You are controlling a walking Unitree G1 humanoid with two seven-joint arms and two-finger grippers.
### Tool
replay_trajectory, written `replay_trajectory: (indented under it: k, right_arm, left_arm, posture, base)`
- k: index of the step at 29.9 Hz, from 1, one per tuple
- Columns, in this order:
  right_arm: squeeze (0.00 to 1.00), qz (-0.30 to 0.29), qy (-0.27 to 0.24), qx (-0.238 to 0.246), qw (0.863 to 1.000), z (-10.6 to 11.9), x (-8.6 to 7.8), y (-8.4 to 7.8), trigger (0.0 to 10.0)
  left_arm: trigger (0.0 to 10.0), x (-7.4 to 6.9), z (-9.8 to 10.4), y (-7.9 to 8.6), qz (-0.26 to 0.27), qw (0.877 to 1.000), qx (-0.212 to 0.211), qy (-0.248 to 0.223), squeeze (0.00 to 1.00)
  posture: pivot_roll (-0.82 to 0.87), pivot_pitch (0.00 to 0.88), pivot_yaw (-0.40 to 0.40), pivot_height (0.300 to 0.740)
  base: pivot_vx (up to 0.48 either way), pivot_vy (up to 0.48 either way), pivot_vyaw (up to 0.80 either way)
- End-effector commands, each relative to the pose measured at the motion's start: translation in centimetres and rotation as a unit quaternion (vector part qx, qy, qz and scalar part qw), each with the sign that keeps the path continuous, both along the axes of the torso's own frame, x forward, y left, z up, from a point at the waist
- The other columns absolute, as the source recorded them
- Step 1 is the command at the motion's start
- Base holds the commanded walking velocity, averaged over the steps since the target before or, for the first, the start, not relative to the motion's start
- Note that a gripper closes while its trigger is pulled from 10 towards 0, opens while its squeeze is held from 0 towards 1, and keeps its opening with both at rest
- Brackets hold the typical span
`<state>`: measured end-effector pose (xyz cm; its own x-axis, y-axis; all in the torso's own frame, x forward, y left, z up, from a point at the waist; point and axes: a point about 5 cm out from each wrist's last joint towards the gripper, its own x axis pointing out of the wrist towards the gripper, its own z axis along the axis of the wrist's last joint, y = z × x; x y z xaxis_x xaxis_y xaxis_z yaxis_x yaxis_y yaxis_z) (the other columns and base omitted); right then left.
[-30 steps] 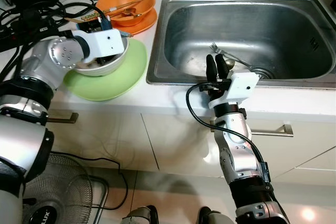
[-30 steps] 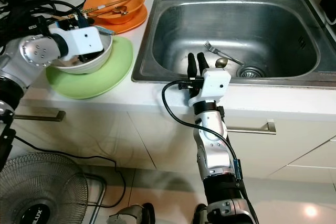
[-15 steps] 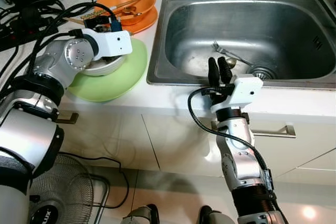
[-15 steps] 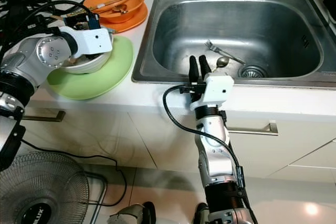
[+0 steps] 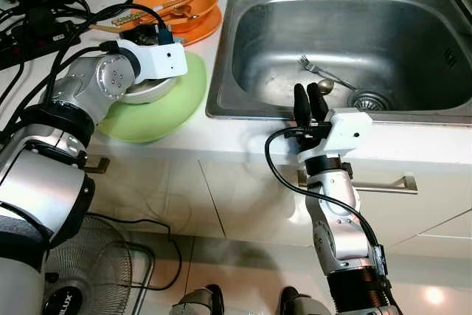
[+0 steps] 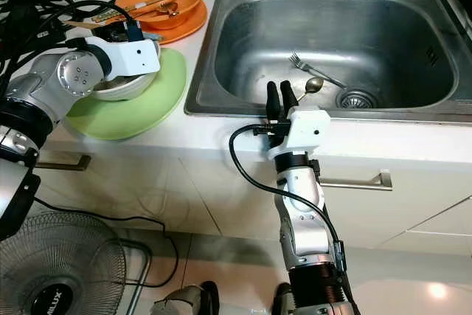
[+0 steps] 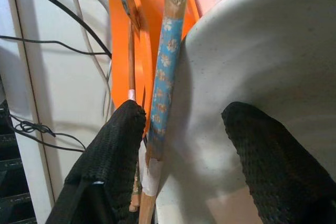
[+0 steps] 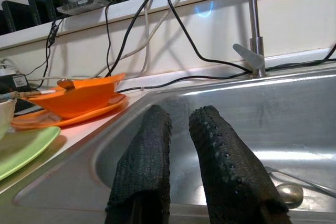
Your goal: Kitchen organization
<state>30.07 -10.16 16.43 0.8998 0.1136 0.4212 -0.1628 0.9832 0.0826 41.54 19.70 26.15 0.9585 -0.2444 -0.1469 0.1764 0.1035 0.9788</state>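
Head view: my left hand (image 5: pixel 151 71) sits at the white bowl (image 5: pixel 147 92) on the green plate (image 5: pixel 177 105), tabletop left of the sink (image 5: pixel 221 49).
Left wrist: fingers (image 7: pixel 113 145) spread, straddling the bowl's rim.
Right wrist: right hand (image 8: pixel 181 166) nearly pressed together, empty, at the sink's front edge; fork (image 6: pixel 313 70) lies beyond.

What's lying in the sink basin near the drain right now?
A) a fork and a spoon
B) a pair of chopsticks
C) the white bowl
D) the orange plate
A: a fork and a spoon lie on the sink floor beside the drain; the white bowl sits on the counter's green plate.
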Motion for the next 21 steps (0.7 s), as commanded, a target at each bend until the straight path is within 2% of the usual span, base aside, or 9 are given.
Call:
replay_trajectory:
  k: [1,11,21]
  right_arm:
    - [0.0,-0.015,0.1,-0.002,0.995,-3.9,-0.3,-0.7,10.0]
    - [0.0,-0.015,0.1,-0.002,0.995,-3.8,-0.1,-0.8,10.0]
    - [0.0,-0.011,0.098,-0.001,0.995,-3.5,0.5,-0.5,10.0]
  left_arm:
    - [0.0,0.0,-0.1,0.3,0.007,1.0,0.006,0.002,0.0]
    - [0.0,-0.1,0.4,0.5,0.0,1.0,0.008,-0.006,0.0]
    - [0.0,-0.8,1.4,0.8,-0.031,0.999,0.02,-0.025,0.0]
  posture:
    - [0.03,0.218,0.11,0.74]
    - [0.03,0.21,0.11,0.74]
    - [0.06,0.189,0.096,0.74]
  base:
    - [0.0,0.0,0.0]
    - [0.0,0.0,0.0]
    - [0.0,0.0,0.0]
